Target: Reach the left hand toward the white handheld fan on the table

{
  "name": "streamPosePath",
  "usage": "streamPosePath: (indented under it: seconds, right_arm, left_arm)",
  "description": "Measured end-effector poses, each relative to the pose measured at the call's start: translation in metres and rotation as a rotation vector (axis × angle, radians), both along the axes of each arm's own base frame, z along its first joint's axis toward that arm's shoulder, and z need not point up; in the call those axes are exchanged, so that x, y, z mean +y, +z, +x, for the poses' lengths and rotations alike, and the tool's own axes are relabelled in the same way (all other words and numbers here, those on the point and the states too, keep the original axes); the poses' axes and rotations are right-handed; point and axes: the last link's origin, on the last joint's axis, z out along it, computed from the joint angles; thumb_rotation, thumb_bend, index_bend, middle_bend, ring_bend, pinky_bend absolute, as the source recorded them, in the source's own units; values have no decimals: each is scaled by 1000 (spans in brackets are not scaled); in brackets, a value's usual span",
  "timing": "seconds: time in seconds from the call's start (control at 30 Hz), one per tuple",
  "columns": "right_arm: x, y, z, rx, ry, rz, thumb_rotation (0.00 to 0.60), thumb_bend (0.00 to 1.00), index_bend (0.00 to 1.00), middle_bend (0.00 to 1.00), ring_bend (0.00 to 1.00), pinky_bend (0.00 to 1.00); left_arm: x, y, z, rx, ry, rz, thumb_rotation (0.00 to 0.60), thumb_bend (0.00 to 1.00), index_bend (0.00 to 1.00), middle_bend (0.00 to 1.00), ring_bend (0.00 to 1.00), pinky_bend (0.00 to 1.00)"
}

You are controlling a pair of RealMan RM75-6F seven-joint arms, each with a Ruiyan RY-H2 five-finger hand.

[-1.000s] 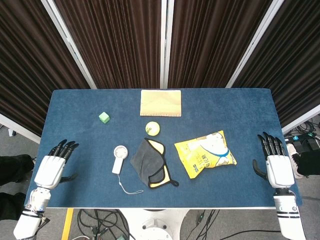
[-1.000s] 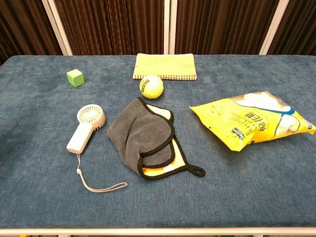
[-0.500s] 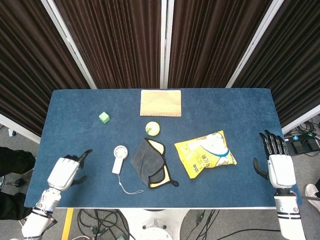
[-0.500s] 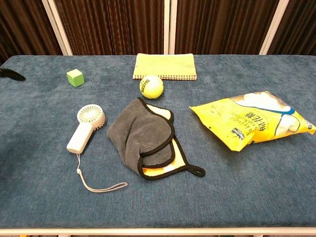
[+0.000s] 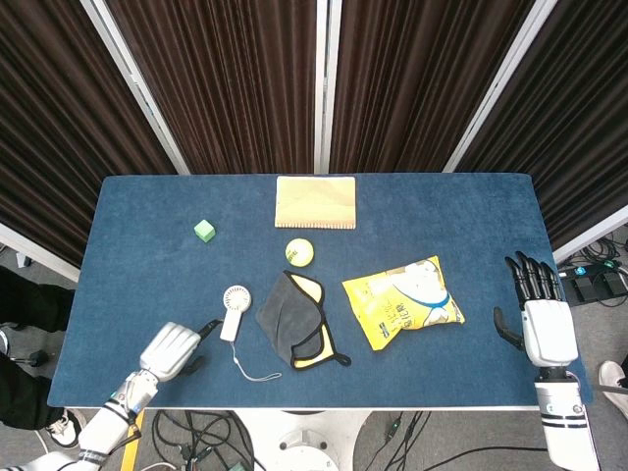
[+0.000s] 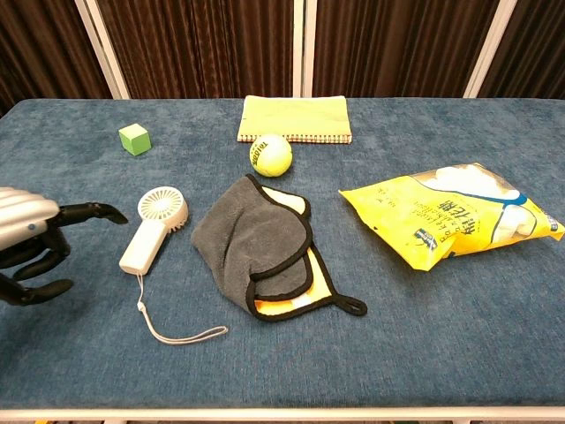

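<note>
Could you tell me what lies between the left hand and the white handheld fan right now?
Only bare blue tabletop separates the left hand from the fan, clearest in the chest view.

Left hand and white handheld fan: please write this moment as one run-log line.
left hand: open, beside fan, not touching | white plastic handheld fan: flat on table | right hand: open, idle

The head view looks steeply down from above the near edge, taking in the whole table (image 5: 147, 211). The chest view sits low and close, facing the curtains (image 6: 203, 44). Both share the tabletop beyond the left hand (image 5: 172, 348).
</note>
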Motion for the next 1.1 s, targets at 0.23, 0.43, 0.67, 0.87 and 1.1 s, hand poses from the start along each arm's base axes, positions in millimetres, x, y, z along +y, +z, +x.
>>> streamPosePath:
  seconds: [0.23, 0.43, 0.67, 0.87, 1.1]
  right_arm:
    - [-1, -3, -1, 4, -9, 13, 600, 353, 0, 0, 0, 0]
    - [-2, -3, -2, 3, -14, 14, 600, 353, 0, 0, 0, 0]
    - [-1, 0, -3, 7, -16, 5, 600, 353, 0, 0, 0, 0]
    - [-2, -1, -3, 11, -21, 12, 600, 353, 0, 0, 0, 0]
    - [-3, -1, -4, 10, -26, 13, 600, 352, 0, 0, 0, 0]
  left_arm:
    - [8, -9, 6, 3, -19, 6, 600, 379, 136, 824, 819, 736]
    - [16, -15, 1, 26, 3, -1, 600, 380, 136, 824, 819, 736]
    - [23, -17, -3, 38, 28, -6, 600, 380, 136, 824, 819, 736]
    - [26, -21, -2, 46, 34, -10, 600, 380, 136, 825, 818, 736]
    - [24, -20, 3, 34, 15, -2, 600, 380, 136, 824, 819, 736]
